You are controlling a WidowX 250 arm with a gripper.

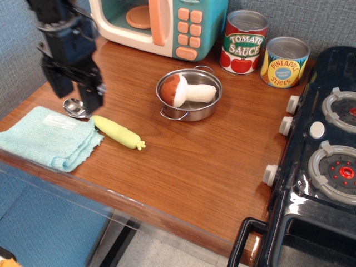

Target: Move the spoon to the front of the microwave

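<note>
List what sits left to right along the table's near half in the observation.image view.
Teal cloth → spoon → yellow-green toy vegetable → black toy stove.

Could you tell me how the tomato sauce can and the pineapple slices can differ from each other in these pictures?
The tomato sauce can has a white, red and green label showing tomatoes; the pineapple can has a yellow label with a blue patch. The tomato sauce can looks taller and sits next to the microwave; the pineapple can looks shorter and sits nearer the stove. Both stand upright with silver tops, against the back wall.
</note>
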